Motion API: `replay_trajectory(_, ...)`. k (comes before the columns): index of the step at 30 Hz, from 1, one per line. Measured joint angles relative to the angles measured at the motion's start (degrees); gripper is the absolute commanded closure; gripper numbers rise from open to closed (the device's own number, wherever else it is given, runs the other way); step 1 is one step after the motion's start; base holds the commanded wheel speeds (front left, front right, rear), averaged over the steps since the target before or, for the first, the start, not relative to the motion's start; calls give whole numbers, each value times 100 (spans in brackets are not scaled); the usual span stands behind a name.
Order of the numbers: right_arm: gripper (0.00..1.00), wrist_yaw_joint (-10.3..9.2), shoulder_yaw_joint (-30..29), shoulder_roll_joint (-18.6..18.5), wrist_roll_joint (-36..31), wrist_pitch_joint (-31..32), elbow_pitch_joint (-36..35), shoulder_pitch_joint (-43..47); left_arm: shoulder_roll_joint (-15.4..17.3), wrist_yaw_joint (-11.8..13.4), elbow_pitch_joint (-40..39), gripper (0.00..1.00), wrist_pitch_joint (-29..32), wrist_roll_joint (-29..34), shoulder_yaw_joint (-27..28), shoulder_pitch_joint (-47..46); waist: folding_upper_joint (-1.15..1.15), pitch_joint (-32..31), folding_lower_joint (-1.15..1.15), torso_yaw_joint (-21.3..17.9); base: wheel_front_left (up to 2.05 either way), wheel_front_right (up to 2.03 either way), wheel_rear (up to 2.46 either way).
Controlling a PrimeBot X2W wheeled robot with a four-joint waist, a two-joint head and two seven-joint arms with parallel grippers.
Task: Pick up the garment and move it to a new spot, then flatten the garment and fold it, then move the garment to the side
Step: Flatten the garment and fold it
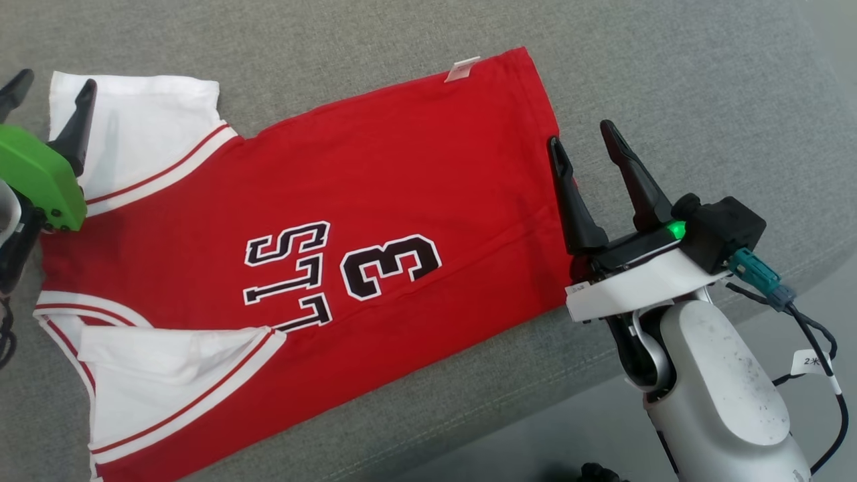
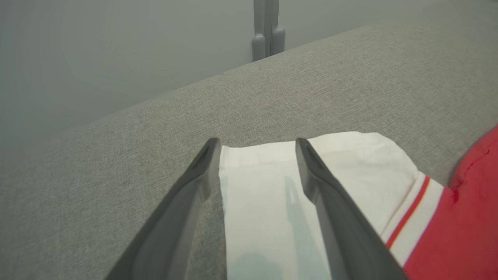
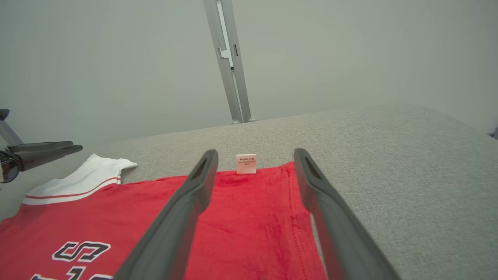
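Note:
The garment (image 1: 375, 181) is a red jersey with white sleeves and black-and-white lettering, lying on the grey cushion (image 1: 669, 73) with its near side folded over the front. Its hem lies to the right, its collar and sleeves to the left. My right gripper (image 1: 581, 134) hovers open at the hem edge, one finger over the red cloth (image 3: 241, 217), nothing between the fingers. My left gripper (image 1: 53, 84) stands open above the far white sleeve (image 2: 264, 202), straddling that sleeve's outer edge. A small white care label (image 3: 246, 163) sticks out at the hem's far corner.
The cushion's front edge (image 1: 509, 408) runs diagonally at the lower right, with grey floor beyond it. Past the cushion's far edge stand a grey metal post (image 3: 229, 77) and a pale wall. Bare cushion lies right of and behind the jersey.

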Motion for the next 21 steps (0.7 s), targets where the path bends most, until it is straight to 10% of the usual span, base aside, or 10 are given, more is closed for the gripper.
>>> replay_trajectory(15,0,0,35,8,119,0,-9,-166,204,0,957,0,-152,-374,-786,-759,0,487,0,-317,0,0,0)
replay_trajectory(16,0,0,31,8,119,0,-7,-166,196,0,992,57,-159,-397,-827,-788,0,492,0,-316,0,0,0)
replay_trajectory(17,0,0,23,8,118,0,3,-166,187,0,1011,57,-185,-414,-873,-810,0,491,-1,-308,0,0,0)
replay_trajectory(18,0,0,18,8,114,0,21,-166,170,0,1029,99,-207,-446,-923,-822,0,486,-1,-294,0,0,0)
replay_trajectory(21,0,0,-1,9,14,0,275,-254,154,0,1058,100,-301,-492,-1073,-861,0,471,-1,-246,0,0,0)
